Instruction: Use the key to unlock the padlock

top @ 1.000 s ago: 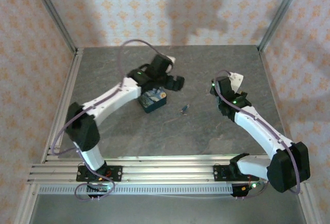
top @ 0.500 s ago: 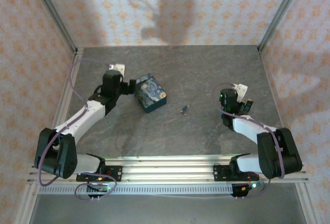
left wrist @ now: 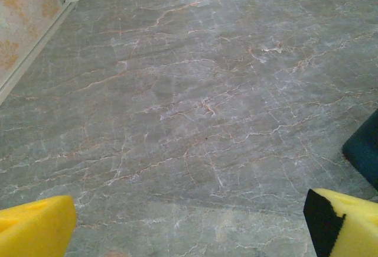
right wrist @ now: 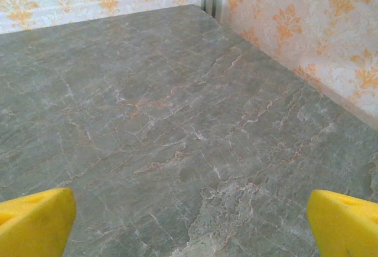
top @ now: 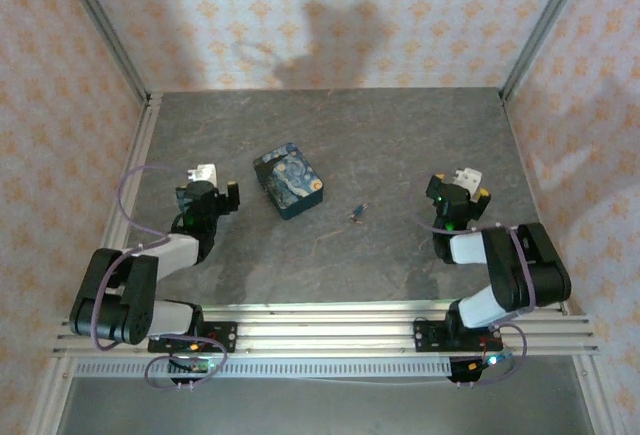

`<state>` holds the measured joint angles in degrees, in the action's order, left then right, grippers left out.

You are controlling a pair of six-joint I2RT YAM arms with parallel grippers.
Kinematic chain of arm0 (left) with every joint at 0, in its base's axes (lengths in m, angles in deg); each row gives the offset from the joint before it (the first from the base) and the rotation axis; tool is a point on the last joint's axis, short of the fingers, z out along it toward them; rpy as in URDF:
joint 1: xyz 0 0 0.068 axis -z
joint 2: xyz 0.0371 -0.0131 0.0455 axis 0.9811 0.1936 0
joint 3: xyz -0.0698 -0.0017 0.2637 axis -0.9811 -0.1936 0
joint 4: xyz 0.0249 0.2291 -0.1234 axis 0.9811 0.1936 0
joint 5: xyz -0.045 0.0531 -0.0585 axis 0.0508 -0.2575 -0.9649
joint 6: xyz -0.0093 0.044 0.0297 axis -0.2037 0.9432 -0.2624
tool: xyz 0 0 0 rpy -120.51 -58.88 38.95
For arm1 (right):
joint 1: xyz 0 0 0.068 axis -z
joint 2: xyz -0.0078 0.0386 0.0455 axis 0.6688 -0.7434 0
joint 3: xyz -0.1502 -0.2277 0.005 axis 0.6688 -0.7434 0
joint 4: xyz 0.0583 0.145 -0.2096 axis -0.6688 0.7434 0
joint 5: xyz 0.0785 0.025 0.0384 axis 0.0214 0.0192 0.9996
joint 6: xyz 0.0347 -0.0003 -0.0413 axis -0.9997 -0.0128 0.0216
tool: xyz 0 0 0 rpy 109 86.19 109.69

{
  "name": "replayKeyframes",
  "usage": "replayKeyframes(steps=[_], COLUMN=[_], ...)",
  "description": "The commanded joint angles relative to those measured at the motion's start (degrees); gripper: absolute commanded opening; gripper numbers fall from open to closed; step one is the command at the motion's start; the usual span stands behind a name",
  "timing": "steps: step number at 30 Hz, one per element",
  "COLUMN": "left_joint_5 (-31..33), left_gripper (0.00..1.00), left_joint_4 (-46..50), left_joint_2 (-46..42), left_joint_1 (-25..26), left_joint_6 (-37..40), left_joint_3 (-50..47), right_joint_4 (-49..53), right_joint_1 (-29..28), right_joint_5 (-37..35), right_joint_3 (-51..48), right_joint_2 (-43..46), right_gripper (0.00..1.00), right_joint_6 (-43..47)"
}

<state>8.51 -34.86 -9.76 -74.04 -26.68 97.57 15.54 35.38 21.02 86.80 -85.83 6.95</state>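
Note:
The padlock (top: 356,215) is a tiny dark speck on the grey marbled table (top: 400,135), right of centre. A thin pale sliver, the key (top: 361,207), lies against it; I cannot tell whether it is inserted. My left gripper (top: 226,196) rests low at the left, far from both. In the left wrist view the left gripper (left wrist: 189,233) is open, with yellow fingertips (left wrist: 35,227) wide apart over bare table. My right gripper (top: 470,191) sits at the right. In the right wrist view the right gripper (right wrist: 189,227) is open, and its yellow fingertips (right wrist: 345,221) hold nothing.
A blue swirl-painted box (top: 288,181) stands left of the padlock, and its dark corner (left wrist: 363,153) shows at the right of the left wrist view. Patterned walls (right wrist: 307,26) with metal corner posts (top: 105,30) enclose the table.
Both arms have folded back toward the near edge. The left gripper has come off the blue box and swung left, and the right one has drawn back to the right. The padlock and key have not moved.

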Motion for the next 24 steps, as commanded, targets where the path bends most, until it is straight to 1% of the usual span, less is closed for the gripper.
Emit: replayKeyframes(steps=[1,2,3,4,5,6,7,24], left_joint_5=[-1.55,-2.04,-2.44,-3.19,-3.27,-3.21,-3.22,-3.05], left_gripper=[1.00,1.00,1.00,1.00,1.00,1.00,1.00,1.00], left_joint_4=[-12.38,-12.22,-6.81,-7.59,-7.50,-7.74,-7.50,-7.67], left_joint_2=[6.38,8.50,7.84,8.29,8.16,8.24,8.14,8.20], left_joint_1=[-1.06,-1.04,-1.44,-2.52,-2.51,-2.43,-2.44,-2.34], left_joint_6=[1.08,1.72,0.99,0.17,0.30,0.40,0.39,0.49], left_joint_3=[0.76,2.46,4.28,4.21,4.07,4.01,4.15,4.07], right_joint_4=[2.12,3.30,3.95,5.70,6.12,4.13,5.71,5.40], right_joint_1=[0.64,0.96,1.26,2.38,2.87,2.82,2.81,2.72], right_joint_5=[2.45,1.78,2.53,4.21,4.28,4.57,4.73,5.47], right_joint_3=[2.34,4.54,4.79,4.80,5.05,4.25,4.75,4.80], right_joint_2=[0.53,-1.29,-1.24,-0.08,-0.40,-0.47,-0.16,-0.40], right_gripper=[0.99,1.00,1.00,1.00,1.00,1.00,0.99,0.99], right_joint_6=[-1.07,-1.03,-1.25,-2.30,-2.59,-2.31,-2.39,-1.75])
